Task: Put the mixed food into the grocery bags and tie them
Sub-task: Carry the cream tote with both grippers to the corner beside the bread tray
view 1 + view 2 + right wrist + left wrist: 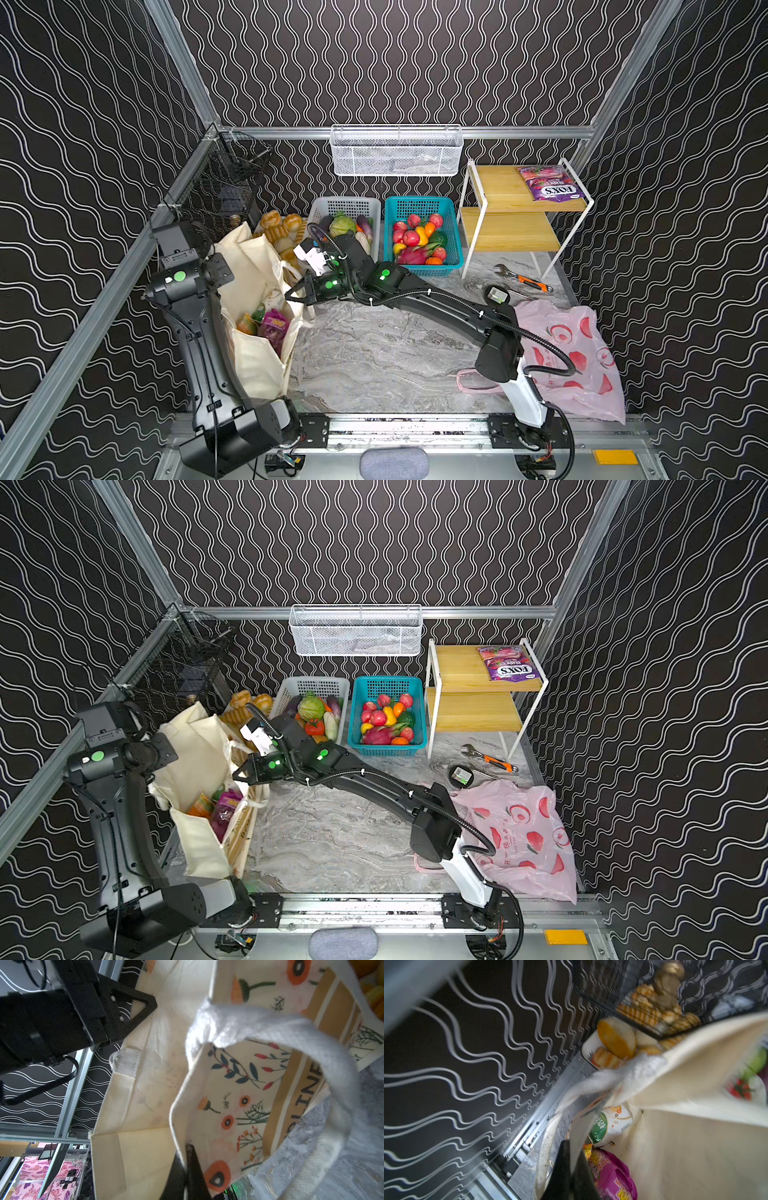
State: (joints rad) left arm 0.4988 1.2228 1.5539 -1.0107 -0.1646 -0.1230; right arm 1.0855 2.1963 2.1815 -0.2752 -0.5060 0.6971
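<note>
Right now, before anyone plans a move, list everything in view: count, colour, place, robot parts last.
canvas tote: one, cream floral, table's left, open
snack pouch: one, purple, inside the tote
candy bag: one, orange, inside the tote
drink can: one, green, inside the tote
plastic bag: one, pink, table's front right
FOX'S bag: one, purple, rack's top shelf
rack: one, white frame, wooden shelves, back right
fruit basket: one, teal, back centre
vegetable basket: one, grey, beside the teal one
bread rolls: several, golden, back left
mesh basket: one, white, back rail
wire basket: one, black, left wall
wrench: one, orange-handled, by the rack
left tool: one, black, shut on tote rim
right tool: one, black, shut on tote rim
</note>
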